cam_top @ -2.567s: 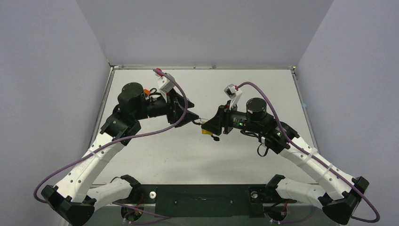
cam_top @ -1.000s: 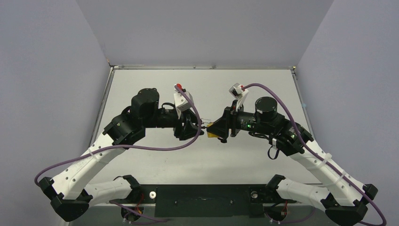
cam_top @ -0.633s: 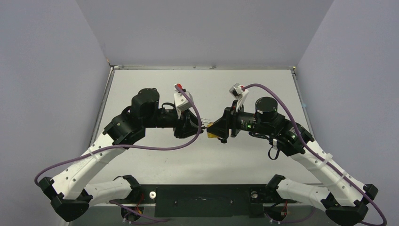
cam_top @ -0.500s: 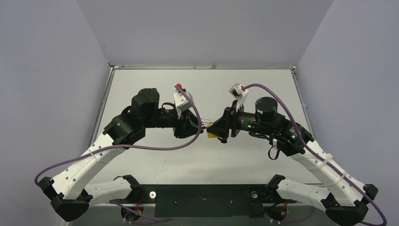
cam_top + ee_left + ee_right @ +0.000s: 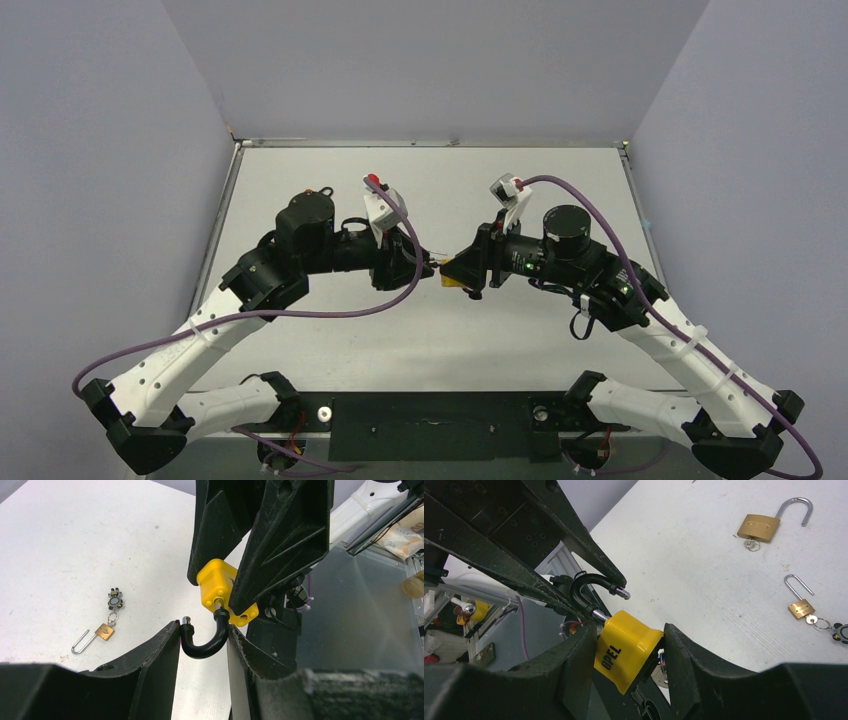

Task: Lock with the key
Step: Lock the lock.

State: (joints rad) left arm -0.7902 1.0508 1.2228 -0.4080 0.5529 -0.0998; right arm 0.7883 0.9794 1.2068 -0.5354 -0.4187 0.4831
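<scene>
The yellow padlock point(image 5: 624, 650) is clamped between the fingers of the right gripper point(image 5: 629, 635). Its open black shackle point(image 5: 200, 652) is pinched by the left gripper point(image 5: 203, 630). If the shackle is pushed off-axis, it may slip out or jam.

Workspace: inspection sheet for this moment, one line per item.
Surface: white table, faint scuffs.
Job's things: yellow padlock held off the table, black shackle open.
Clutter: large brass padlock and small brass padlock lying flat, shackles open, keys attached.
Tools: right tool clamps the padlock body; left tool closed on the shackle.
Cables: purple cable along each arm; left one loops beside its wrist.
Surroundings: grey walls on three sides.
</scene>
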